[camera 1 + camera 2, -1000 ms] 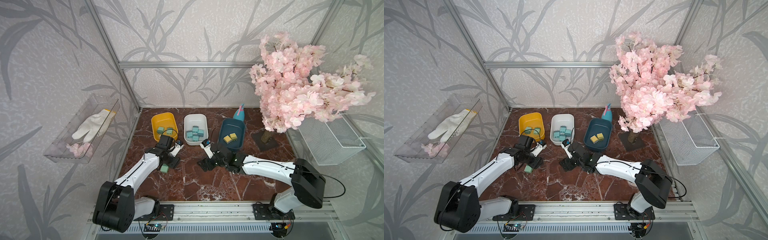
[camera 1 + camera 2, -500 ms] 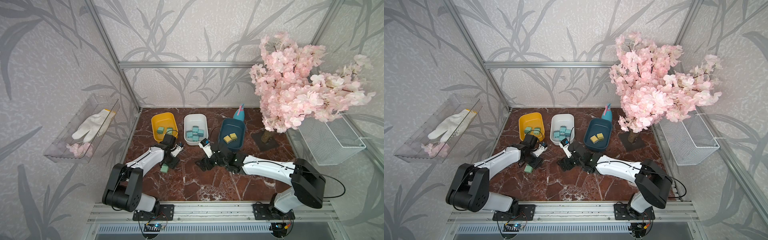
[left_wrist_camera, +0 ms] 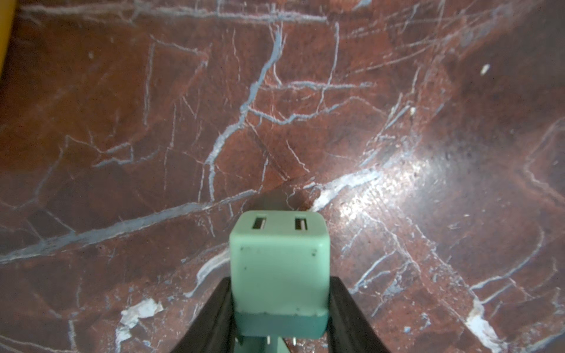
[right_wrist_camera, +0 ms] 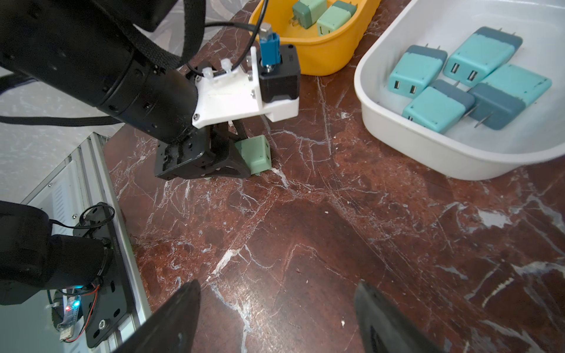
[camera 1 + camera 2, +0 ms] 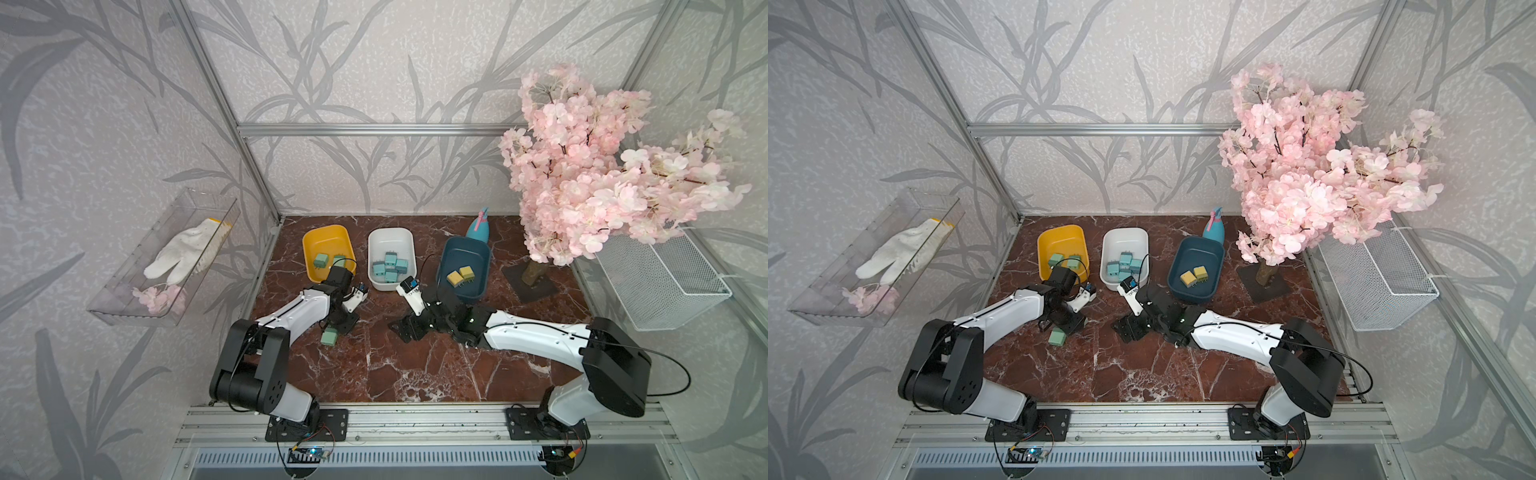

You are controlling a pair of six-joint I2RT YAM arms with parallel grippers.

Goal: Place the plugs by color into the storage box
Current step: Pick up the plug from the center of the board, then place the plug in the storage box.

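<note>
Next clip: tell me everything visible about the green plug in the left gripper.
The green plug is a small rounded cube of matte sage plastic, with a darker band and two metal prongs at one end and two rectangular slots at the other. The left gripper is shut on its sides. It is tilted, low at the marble tabletop, near the yellow bin.

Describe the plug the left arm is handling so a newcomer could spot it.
On the marble table, find the yellow bin at the back left. Just in front of it, the left tool is shut on a sage green plug. Unlike most of the other plugs, it sits in no bin.
</note>
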